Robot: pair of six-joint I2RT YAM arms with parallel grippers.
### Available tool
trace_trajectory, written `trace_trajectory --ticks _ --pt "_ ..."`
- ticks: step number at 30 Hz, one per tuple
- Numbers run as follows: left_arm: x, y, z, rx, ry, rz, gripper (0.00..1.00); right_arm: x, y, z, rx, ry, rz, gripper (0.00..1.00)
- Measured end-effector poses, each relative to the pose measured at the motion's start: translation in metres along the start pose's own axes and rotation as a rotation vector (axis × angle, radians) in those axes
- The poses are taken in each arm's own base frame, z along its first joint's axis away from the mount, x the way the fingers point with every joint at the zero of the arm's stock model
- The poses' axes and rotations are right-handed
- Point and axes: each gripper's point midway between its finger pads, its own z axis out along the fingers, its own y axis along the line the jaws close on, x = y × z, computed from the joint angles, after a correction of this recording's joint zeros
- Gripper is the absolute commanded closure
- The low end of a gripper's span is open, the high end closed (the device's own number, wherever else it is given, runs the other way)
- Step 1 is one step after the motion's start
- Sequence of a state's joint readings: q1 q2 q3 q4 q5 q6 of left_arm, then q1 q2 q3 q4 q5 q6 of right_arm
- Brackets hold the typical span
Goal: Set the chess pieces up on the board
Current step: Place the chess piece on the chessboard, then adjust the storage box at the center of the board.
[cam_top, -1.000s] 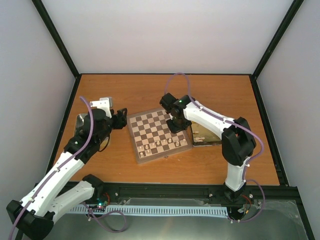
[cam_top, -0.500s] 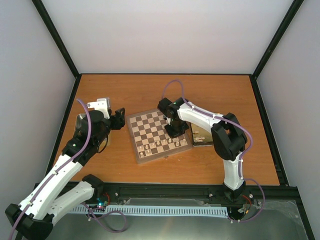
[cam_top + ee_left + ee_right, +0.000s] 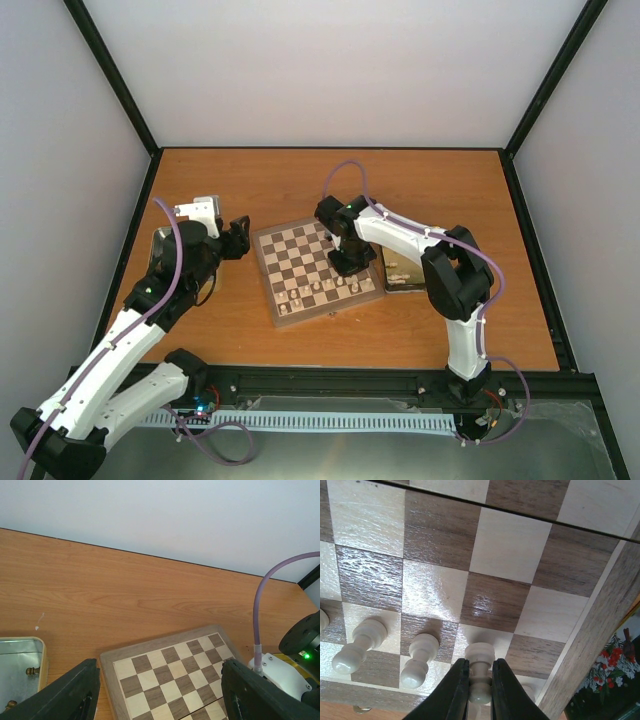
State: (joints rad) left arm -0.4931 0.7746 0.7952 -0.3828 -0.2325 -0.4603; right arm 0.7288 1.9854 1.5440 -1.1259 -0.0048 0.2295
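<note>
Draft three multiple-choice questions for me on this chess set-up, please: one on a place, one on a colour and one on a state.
1. Where is the right gripper?
A. Left of the board
B. Over the board, near its right edge
C. Beyond the board's far edge

2. What colour is the chess piece between the right gripper's fingers?
A. Cream
B. Dark brown
C. Red

3. What state is the left gripper in?
A. Shut on a chess piece
B. Shut and empty
C. Open and empty

Answers:
1 B: the top view shows it above the board's right-hand squares.
2 A: the right wrist view shows a pale piece pinched between the dark fingers.
3 C: the left wrist view shows its fingers wide apart with nothing between them.
</note>
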Motion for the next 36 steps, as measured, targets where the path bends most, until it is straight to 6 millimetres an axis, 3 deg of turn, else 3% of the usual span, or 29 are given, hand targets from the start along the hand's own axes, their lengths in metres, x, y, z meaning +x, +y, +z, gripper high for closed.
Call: trace_trajectory --ticks 6,12,17,25,28,31,36 --pt "0.000 0.000 0.000 0.000 0.000 0.000 0.33 0.001 0.001 0.000 -0.004 0.006 -0.007 0.88" --pt "0.000 0.000 0.000 0.000 0.000 0.000 0.33 0.003 0.001 0.005 -0.001 0.023 -0.009 0.75" --pt "0.001 0.000 0.001 -0.001 0.003 0.001 0.33 0.002 0.001 0.005 -0.002 0.019 0.001 0.71" --pt "0.001 0.001 0.002 -0.007 0.005 0.002 0.32 -0.015 -0.007 -0.016 0.028 -0.083 0.069 0.64" --pt "0.002 0.001 0.003 -0.009 0.010 0.003 0.33 -0.022 -0.022 -0.036 0.041 -0.177 0.130 0.60" --pt "0.005 0.001 0.006 -0.012 0.019 0.005 0.32 -0.023 -0.055 -0.055 0.068 -0.267 0.222 0.54" --pt "0.009 0.002 0.010 -0.020 0.035 0.009 0.33 -0.024 -0.108 -0.054 0.119 -0.313 0.304 0.51"
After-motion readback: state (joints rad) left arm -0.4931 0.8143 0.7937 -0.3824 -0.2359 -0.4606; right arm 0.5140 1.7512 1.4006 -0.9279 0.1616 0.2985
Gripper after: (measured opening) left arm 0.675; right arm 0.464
